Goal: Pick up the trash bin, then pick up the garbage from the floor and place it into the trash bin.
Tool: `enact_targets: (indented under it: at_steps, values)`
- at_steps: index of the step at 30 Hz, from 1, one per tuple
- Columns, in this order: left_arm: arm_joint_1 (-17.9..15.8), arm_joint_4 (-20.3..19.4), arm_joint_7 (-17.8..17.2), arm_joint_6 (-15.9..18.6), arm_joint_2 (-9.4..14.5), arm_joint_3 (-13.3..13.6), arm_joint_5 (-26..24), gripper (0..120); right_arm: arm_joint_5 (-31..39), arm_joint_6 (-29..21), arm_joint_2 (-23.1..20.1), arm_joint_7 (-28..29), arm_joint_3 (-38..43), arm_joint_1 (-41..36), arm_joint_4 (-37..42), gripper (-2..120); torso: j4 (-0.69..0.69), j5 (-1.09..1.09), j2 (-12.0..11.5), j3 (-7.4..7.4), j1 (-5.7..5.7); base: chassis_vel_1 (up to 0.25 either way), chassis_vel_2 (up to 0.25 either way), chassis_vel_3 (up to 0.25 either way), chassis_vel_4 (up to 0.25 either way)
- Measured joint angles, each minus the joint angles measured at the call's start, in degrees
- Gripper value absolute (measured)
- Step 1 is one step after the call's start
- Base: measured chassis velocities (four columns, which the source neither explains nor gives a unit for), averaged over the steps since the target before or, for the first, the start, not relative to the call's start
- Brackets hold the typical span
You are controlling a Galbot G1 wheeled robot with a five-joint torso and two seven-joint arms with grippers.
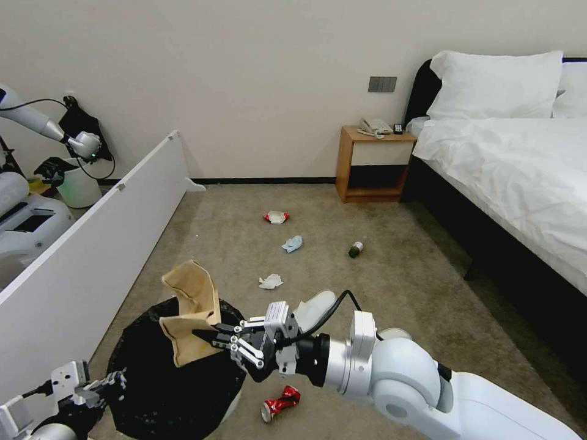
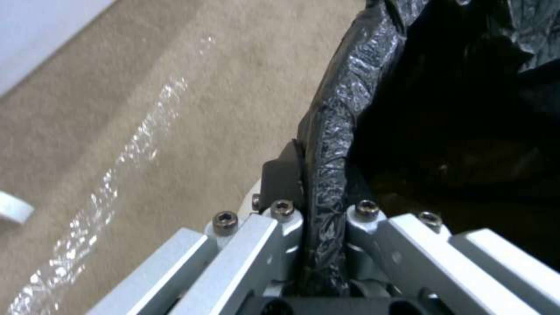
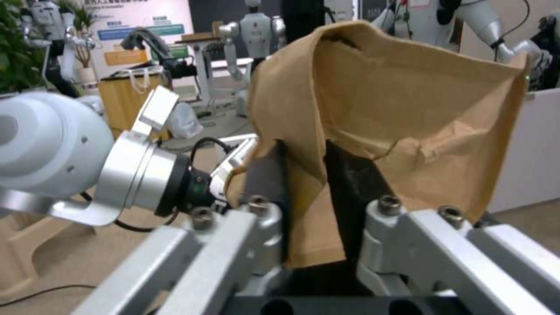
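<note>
The right gripper point(image 1: 206, 335) is holding the brown carton point(image 1: 191, 315), its jaws pinching the lower edge, so the carton is standing up from the jaws over the open mouth of the bin point(image 1: 153, 366). In the right wrist view the carton point(image 3: 379, 131) is blocking most of what lies beyond the jaws. The left gripper point(image 1: 113, 380) is gripping the bin rim, jaws pressed on the black bag point(image 2: 332, 144), one inside the rim and one outside; the bin's depth is too dark to make out. The bin's white wall is mostly hidden under the bag. On the floor point(image 1: 397, 293), just below the right jaws, a crushed red can point(image 1: 280, 403) is lying; a slipper point(image 1: 315, 308) is partly hidden behind the right wrist. Well beyond are a tissue point(image 1: 270, 281), a blue wad point(image 1: 293, 244), a green bottle point(image 1: 356, 249) and a red-white packet point(image 1: 276, 216).
</note>
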Motion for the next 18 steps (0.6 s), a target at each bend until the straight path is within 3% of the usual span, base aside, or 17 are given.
enact_targets:
  at_steps: [4,7,11,17,18]
  values:
    - [0.2,-0.5,-1.1,0.5,0.1,0.1,-1.8,3,-0.6,-0.1,-0.3,0.0,-0.2,-0.5,0.1,33,0.00,-0.01,0.0,0.00,0.00,0.000,0.000,0.000,0.000]
    - [0.2,-0.9,-1.6,0.8,0.3,0.0,-2.7,3,-0.8,-0.1,-0.4,0.0,-0.3,-0.6,0.1,48,0.00,-0.01,0.0,0.00,0.00,0.000,0.000,0.000,0.000]
    - [0.3,-1.0,-1.8,0.9,0.4,0.0,-2.9,3,-0.8,-0.1,-0.5,0.0,-0.3,-0.7,0.1,57,0.00,-0.01,0.0,0.00,0.00,0.000,0.000,0.000,0.000]
    - [0.5,-1.1,-1.8,1.0,0.1,0.3,-2.8,3,-1.0,-0.2,-0.5,0.1,-0.3,-0.9,0.1,85,0.00,0.00,0.0,0.00,0.00,0.000,0.000,0.000,0.000]
    - [0.5,-1.1,-1.8,1.0,0.1,0.3,-2.8,3,-1.0,-0.2,-0.5,0.1,-0.3,-0.9,0.1,85,0.00,0.00,0.0,0.00,0.00,0.000,0.000,0.000,0.000]
